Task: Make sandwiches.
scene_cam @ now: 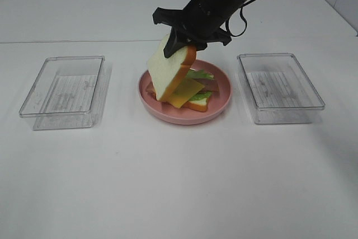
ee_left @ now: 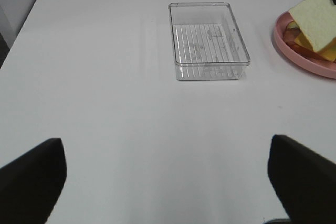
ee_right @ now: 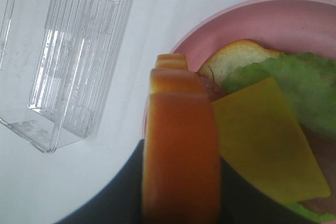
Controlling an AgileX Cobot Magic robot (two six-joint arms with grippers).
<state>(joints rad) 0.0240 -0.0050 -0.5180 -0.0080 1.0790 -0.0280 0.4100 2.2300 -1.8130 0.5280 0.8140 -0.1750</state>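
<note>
bread slice held tilted over the pink plate

the right gripper (scene_cam: pixel 180 46) is clamped on a thick white toy bread slice with smooth orange-brown crust (scene_cam: pixel 169 71) — tilted, its low edge on a flat square yellow cheese sheet (scene_cam: pixel 186 91). below, ruffled green lettuce (scene_cam: pixel 199 74) and a bottom bread slice (scene_cam: pixel 201 104) lie in the round pink plate (scene_cam: pixel 224 104). two ribbed clear plastic trays (scene_cam: pixel 66 90) flank the plate. the left gripper's (ee_left: pixel 167 169) dark fingers (ee_left: pixel 32 174) are spread wide, holding nothing — well apart from the plate.

right jaws (scene_cam: pixel 180 47) grip tilted bread slice (scene_cam: pixel 168 70) above pink plate (scene_cam: pixel 224 106).
</note>
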